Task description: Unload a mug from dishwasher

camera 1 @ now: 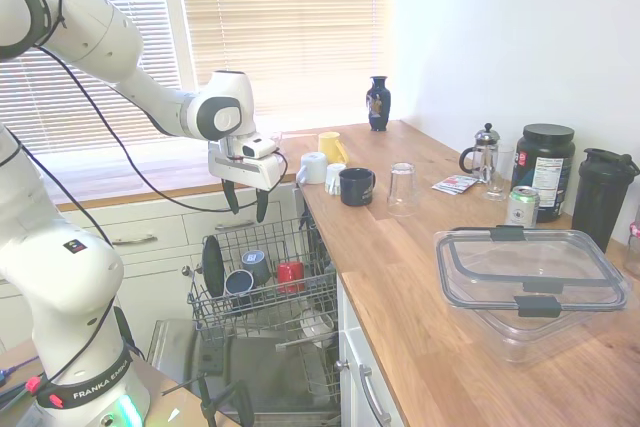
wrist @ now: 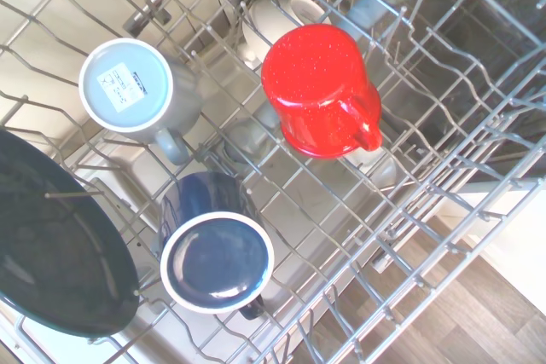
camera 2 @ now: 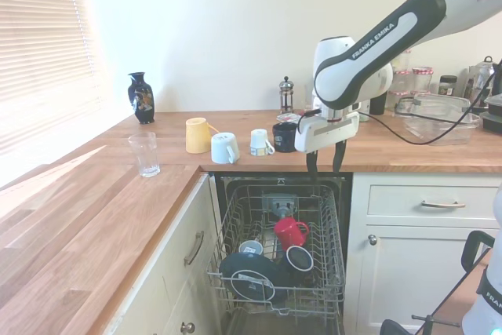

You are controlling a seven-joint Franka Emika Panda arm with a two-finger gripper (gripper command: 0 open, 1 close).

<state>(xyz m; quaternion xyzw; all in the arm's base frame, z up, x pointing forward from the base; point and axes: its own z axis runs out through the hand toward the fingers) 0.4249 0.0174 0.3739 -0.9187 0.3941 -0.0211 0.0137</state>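
Note:
The red mug [camera 1: 290, 274] [camera 2: 289, 231] [wrist: 317, 89] stands upside down, slightly tilted, in the grey wire rack [camera 1: 222, 319] [camera 2: 329, 225] [wrist: 444, 151] of the open dishwasher [camera 1: 250, 377] [camera 2: 235, 194]. My gripper [camera 1: 246, 205] [camera 2: 325, 164] hangs above the rack, fingers pointing down, open and empty. It is well above the mug and touches nothing. In the wrist view the mug's handle points toward the rack's outer side.
In the rack sit a dark navy mug [wrist: 213, 255] [camera 2: 299, 260], a grey-blue cup [wrist: 130, 89] [camera 1: 254, 264] and a dark plate [wrist: 51, 245] [camera 2: 249, 276]. On the counter [camera 1: 420, 247] stand a yellow mug [camera 2: 197, 135], white cups [camera 2: 224, 147], a dark mug [camera 1: 356, 186], a glass [camera 1: 402, 188] and a plastic container [camera 1: 530, 282].

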